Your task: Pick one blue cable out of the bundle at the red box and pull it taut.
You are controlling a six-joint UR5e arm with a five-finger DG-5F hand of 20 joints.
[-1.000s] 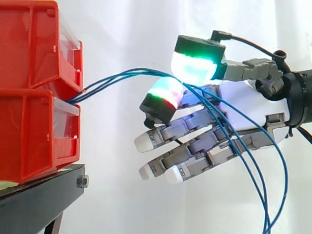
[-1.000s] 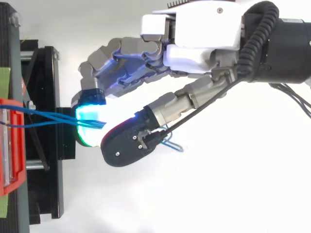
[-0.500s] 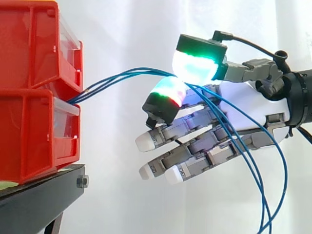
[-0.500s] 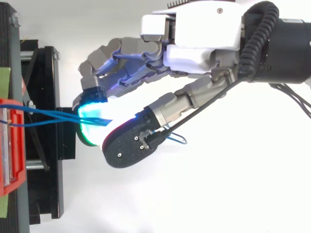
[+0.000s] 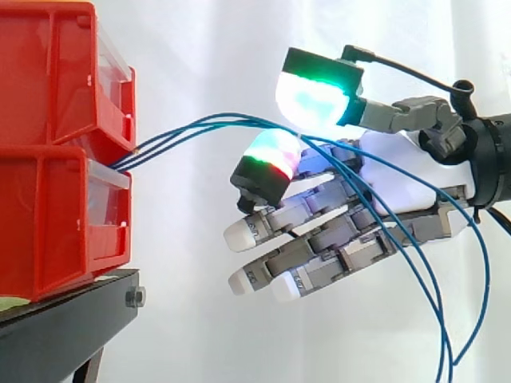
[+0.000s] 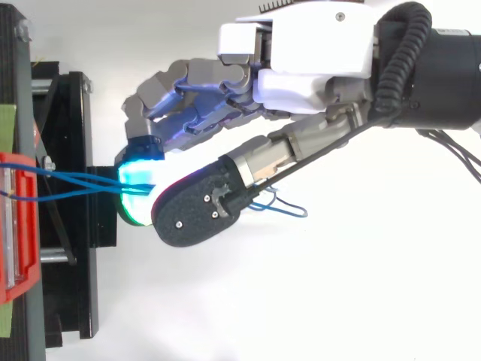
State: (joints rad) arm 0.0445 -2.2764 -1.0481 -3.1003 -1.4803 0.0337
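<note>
Well clear of the red bins' [image 5: 64,159] front edge, the hand [image 5: 399,183] spreads slack, blue cables [image 5: 200,126] draped across one fingertip [image 5: 267,159].

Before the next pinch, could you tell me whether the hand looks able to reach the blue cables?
Probably yes: the blue cables run from the red bins through the gap between the hand's raised thumb and the finger pad below, nothing blocking. Singling one out looks harder.
</note>
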